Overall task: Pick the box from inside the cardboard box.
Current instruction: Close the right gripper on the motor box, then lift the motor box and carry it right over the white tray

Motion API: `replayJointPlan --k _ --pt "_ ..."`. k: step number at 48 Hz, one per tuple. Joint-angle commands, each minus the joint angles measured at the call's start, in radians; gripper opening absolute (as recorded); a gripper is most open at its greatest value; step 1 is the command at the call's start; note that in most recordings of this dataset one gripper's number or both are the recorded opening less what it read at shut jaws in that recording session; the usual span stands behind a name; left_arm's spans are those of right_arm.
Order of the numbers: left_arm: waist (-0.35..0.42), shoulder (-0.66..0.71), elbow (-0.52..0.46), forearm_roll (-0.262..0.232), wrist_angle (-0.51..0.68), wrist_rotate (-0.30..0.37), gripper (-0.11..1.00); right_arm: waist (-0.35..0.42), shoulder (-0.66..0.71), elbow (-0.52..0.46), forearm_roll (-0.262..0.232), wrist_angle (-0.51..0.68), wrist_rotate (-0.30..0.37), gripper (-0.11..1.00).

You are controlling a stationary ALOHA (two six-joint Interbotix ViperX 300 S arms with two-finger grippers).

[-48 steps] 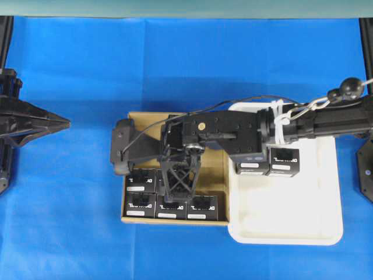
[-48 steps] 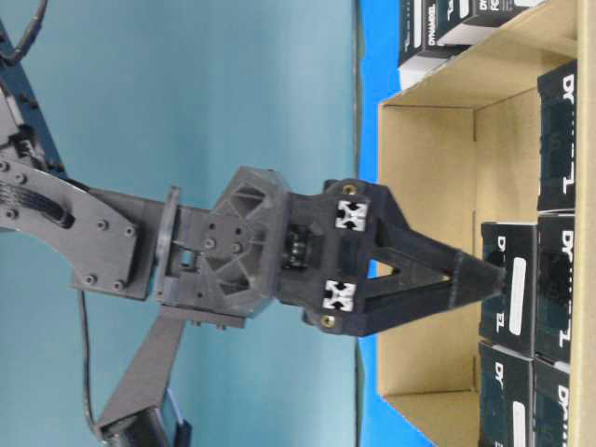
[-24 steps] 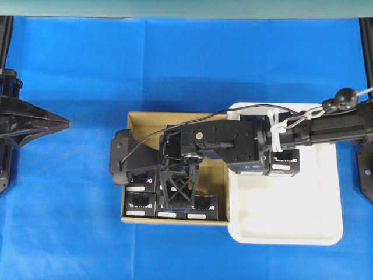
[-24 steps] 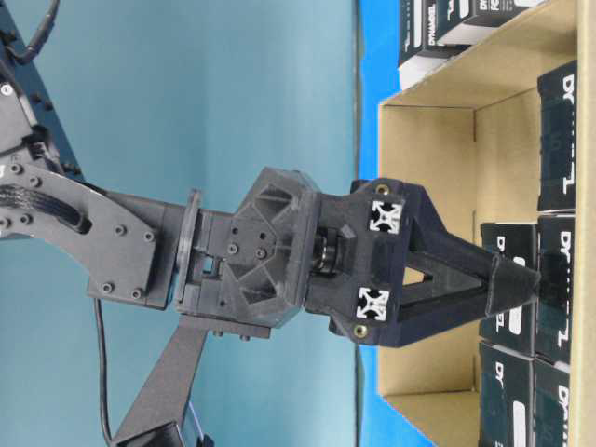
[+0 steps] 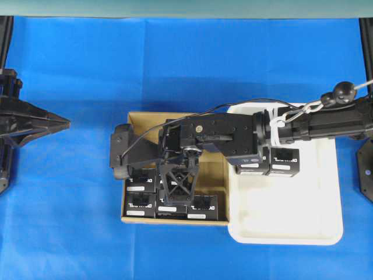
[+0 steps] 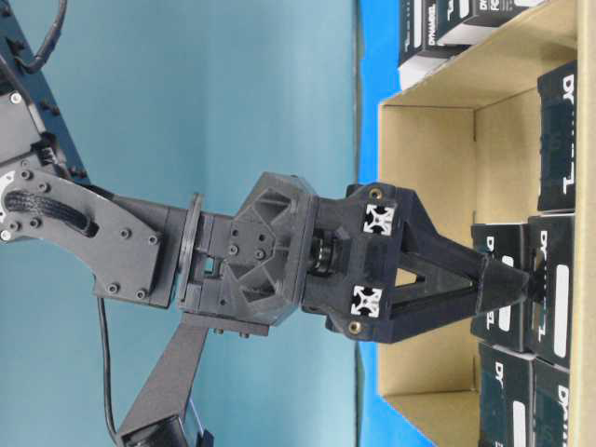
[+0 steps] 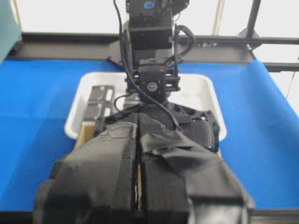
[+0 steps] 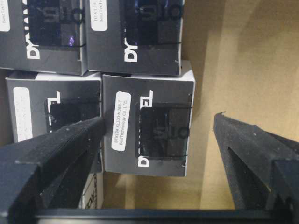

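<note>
The right claw point(image 8: 156, 135) straddles a box point(image 8: 148, 125) in the cardboard box point(image 8: 224, 60), jaws wide open, gripping nothing.

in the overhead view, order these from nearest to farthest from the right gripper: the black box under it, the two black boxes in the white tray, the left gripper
1. The black box, directly beneath the right gripper, inside the cardboard box.
2. The two black boxes in the white tray, off to the right.
3. The left gripper, far left.

Lying smooth across the whole tabletop, a bright blue cloth point(image 5: 192, 64), meeting a teal backdrop wall point(image 6: 186, 102), bright daylight glowing behind black frame bars point(image 7: 254, 21).
</note>
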Motion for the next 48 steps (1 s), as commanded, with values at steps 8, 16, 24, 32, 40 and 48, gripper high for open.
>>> replayJointPlan --k 8,16,24,32,40,48 --pt "0.000 0.006 -0.031 0.003 -0.005 -0.003 -0.05 -0.038 0.009 0.000 -0.002 -0.005 -0.029 0.99" --pt "0.000 0.003 -0.031 0.002 -0.005 -0.005 -0.05 -0.051 0.009 -0.002 -0.002 -0.005 -0.044 0.99" --pt "-0.002 0.003 -0.031 0.002 -0.005 -0.005 -0.05 -0.049 0.011 -0.002 -0.002 -0.003 -0.054 0.99" --pt "-0.002 0.006 -0.031 0.002 -0.005 -0.005 -0.05 -0.029 0.014 -0.002 -0.002 -0.005 -0.054 0.99" --pt "-0.002 0.008 -0.031 0.002 -0.005 -0.005 -0.05 -0.023 0.029 0.000 -0.002 -0.008 -0.055 0.99" --pt "-0.002 0.008 -0.029 0.002 -0.005 -0.005 -0.05 -0.026 0.041 0.012 -0.018 -0.038 -0.055 0.99"
